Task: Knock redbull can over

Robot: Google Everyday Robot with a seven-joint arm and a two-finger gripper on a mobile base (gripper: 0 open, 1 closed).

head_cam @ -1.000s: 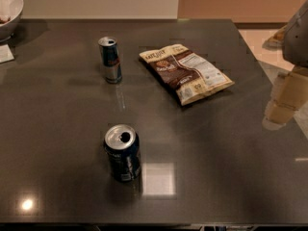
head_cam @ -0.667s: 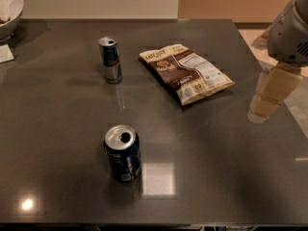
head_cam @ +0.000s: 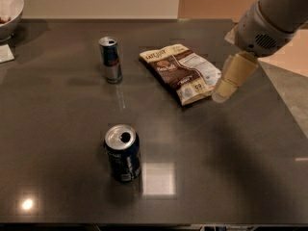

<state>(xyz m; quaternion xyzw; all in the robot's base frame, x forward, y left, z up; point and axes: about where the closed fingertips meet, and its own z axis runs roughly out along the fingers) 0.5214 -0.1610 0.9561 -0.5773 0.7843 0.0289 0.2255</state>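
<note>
The redbull can (head_cam: 110, 59) is slim, blue and silver with a silver top. It stands upright at the back left of the dark table (head_cam: 231, 167). My gripper (head_cam: 222, 94) hangs from the arm at the upper right, its tan fingers pointing down and left over the right edge of a snack bag (head_cam: 180, 72). It is well to the right of the redbull can, with the bag between them. It holds nothing that I can see.
A wider dark navy soda can (head_cam: 123, 153) stands upright nearer the front, below the redbull can. A white bowl (head_cam: 8, 8) sits at the far left corner, with a white card (head_cam: 6, 53) beside it. The table's right edge runs past the arm.
The arm and gripper have moved left, from beyond the table's right edge to the snack bag's right edge. Both cans and the bag have not moved.
</note>
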